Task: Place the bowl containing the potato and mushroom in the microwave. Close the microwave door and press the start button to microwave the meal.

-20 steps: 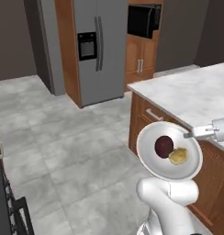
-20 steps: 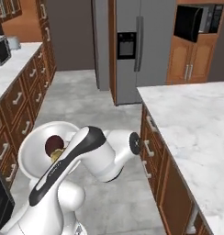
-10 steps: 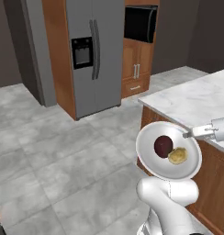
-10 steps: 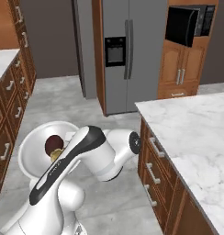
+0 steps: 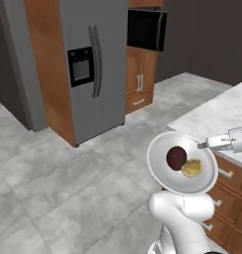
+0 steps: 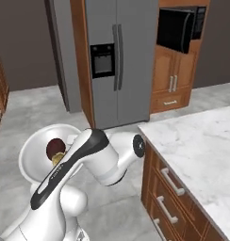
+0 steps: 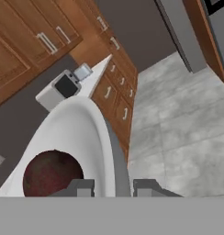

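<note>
Gripper (image 7: 113, 187): clamped on the rim of the bowl (image 5: 165, 174), held in the air.
Bowl contents: mushroom (image 5: 176, 157) at 10 o'clock, potato (image 5: 192, 168) at 4 o'clock, touching.
Microwave (image 5: 146, 28): door (image 5: 161, 31) open, right of the fridge (image 5: 86, 64).

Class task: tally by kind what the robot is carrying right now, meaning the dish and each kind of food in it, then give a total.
Bowl: 1
Mushroom: 1
Potato: 1
Total: 3
</note>
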